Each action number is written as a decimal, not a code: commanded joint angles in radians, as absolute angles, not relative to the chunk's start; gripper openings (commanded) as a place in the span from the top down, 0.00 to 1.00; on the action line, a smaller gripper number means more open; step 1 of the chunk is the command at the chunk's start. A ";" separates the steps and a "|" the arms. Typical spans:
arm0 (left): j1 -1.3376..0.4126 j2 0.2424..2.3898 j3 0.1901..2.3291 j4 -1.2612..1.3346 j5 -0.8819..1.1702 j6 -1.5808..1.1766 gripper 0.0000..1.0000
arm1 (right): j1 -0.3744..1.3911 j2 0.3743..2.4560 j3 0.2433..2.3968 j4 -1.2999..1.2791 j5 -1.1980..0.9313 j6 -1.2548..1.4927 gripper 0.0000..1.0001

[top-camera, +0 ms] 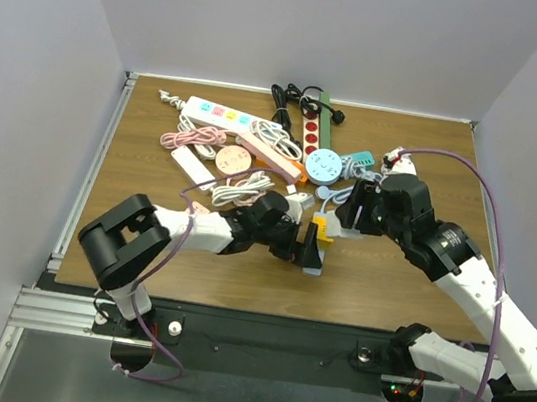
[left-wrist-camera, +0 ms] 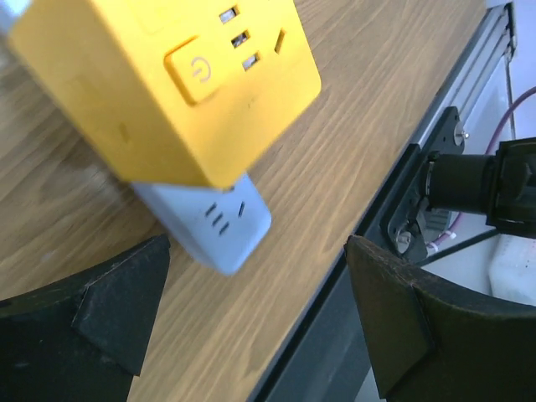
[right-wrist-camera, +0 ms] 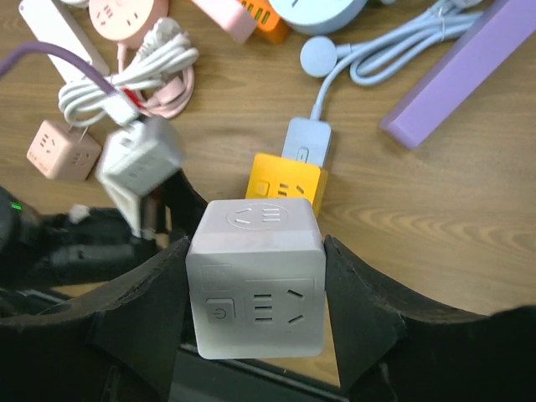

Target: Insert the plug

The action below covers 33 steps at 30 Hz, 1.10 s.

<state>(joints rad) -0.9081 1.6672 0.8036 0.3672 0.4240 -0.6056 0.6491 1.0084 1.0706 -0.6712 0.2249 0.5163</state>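
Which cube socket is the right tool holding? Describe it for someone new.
On the wooden table, find the right tool near the middle, close to the yellow cube. Its fingers clamp the white cube socket. Unlike the yellow cube and pink cube on the table, it is white and the only one gripped.

The cube adapter (top-camera: 319, 231) sat on the short power strip (top-camera: 312, 264) near the middle of the tabletop (top-camera: 375, 298), with both ends of the strip showing beyond it. The left claw (top-camera: 300, 248) lay just left of the strip, whose near end stood ahead of the gap between its fingers. The right claw (top-camera: 347, 216) stood behind and right of the strip, with a second cube adapter (right-wrist-camera: 255, 276) between its fingers. A heap of power strips and cords (top-camera: 257, 144) lay behind these along the far side. A round hub (top-camera: 321, 162) lay at the heap's right, and a long strip (top-camera: 218, 113) at its far left.
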 commanded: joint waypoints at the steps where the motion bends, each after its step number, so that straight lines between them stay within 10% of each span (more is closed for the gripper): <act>1: -0.861 1.507 0.730 0.333 0.416 -0.563 0.02 | 0.646 1.011 1.135 -0.798 0.172 0.598 1.00; 33: -0.617 1.373 0.607 0.420 0.423 -0.529 0.02 | 0.756 1.227 0.946 -0.624 0.216 0.799 1.00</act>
<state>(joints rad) -0.6201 1.3739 0.5972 0.3779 0.4118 -0.5472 0.7525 1.2156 0.9447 -0.6815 0.1692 0.7830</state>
